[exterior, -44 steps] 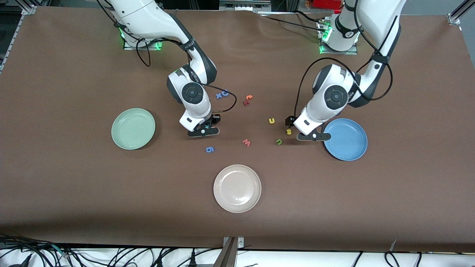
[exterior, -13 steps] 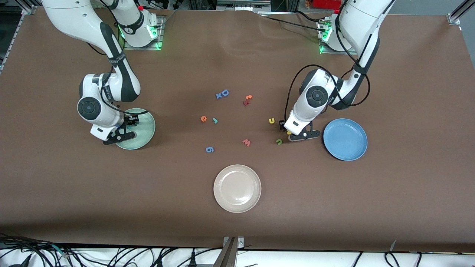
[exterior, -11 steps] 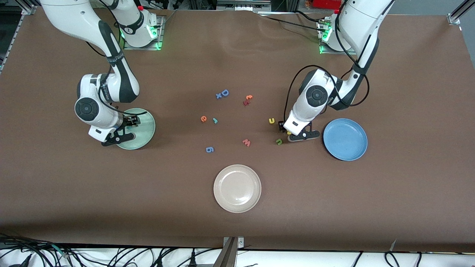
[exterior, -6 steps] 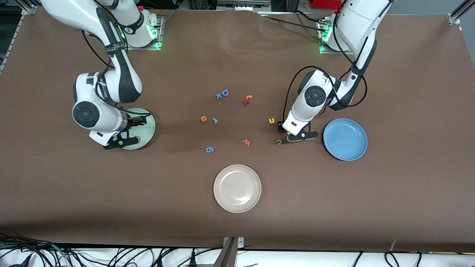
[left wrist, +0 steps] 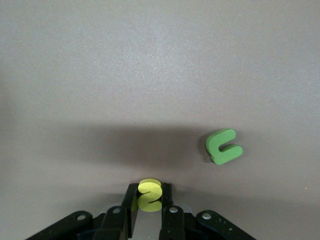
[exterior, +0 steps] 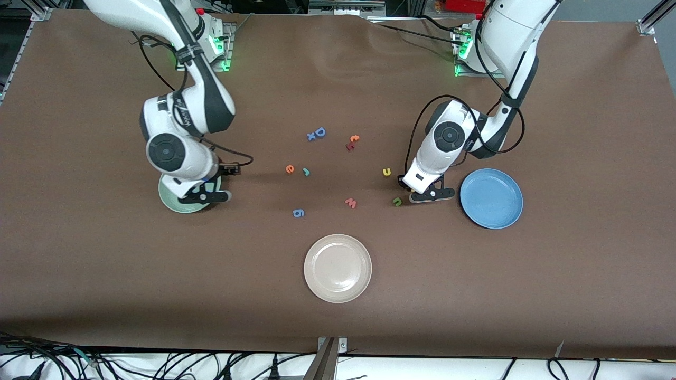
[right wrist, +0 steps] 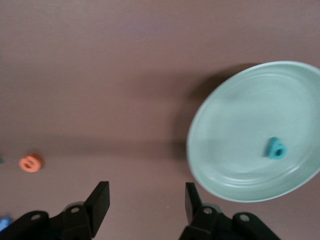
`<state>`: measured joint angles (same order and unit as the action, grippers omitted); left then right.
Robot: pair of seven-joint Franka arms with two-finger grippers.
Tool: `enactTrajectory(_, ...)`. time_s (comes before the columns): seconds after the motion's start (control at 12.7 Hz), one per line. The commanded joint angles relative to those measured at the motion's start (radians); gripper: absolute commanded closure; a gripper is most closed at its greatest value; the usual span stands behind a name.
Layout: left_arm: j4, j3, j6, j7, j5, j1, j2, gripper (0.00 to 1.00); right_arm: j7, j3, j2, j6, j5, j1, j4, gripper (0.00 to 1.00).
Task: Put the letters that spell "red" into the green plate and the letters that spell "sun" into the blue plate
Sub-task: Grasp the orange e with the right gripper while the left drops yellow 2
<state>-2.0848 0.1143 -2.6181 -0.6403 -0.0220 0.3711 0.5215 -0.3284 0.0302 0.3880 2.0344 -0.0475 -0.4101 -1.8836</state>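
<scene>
My left gripper [left wrist: 149, 200] is shut on the yellow "s" [left wrist: 149, 194], low over the table between the green "u/n" letter [left wrist: 223, 146] and the blue plate [exterior: 491, 198]. A yellow "u/n" letter [exterior: 386, 171] lies close by. My right gripper [right wrist: 146, 202] is open with nothing in it, over bare table at the rim of the green plate [right wrist: 240, 115]. A teal "d" [right wrist: 276, 148] lies in that plate. The orange "e" [exterior: 289, 169] and the teal "r" [exterior: 306, 171] lie side by side mid-table. In the front view the right arm hides most of the green plate [exterior: 168, 200].
A beige plate [exterior: 337, 268] sits nearest the front camera. Stray letters lie mid-table: a blue "6" [exterior: 298, 212], a red "w" [exterior: 350, 202], a blue "D" [exterior: 319, 132] with a small "x", and a red-orange pair [exterior: 352, 141].
My left gripper has shut on the yellow "s". My right arm has swung off the green plate toward the middle of the table, with its gripper open and the teal "d" in the plate.
</scene>
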Motion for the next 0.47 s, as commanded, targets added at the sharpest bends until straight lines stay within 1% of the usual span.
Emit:
enactTrajectory(0.0,0.008,-0.018,-0.008,-0.012,-0.033,0.012,0.018,0.90,-0.173,-0.079,0.014,0.056,-0.012,0.005,0.003,0.31)
enactTrajectory(0.08,0.008,-0.018,-0.008,-0.010,-0.033,0.012,0.017,0.93,-0.229,-0.093,0.021,0.088,-0.012,-0.013,0.003,0.31)
enactTrajectory(0.24,0.008,-0.028,0.001,0.007,-0.033,0.009,-0.007,0.98,-0.308,-0.093,0.049,0.150,-0.012,-0.073,0.003,0.31)
enactTrajectory(0.39,0.008,-0.060,0.042,0.113,-0.033,-0.001,-0.061,0.98,-0.389,-0.093,0.081,0.216,-0.011,-0.116,0.003,0.31)
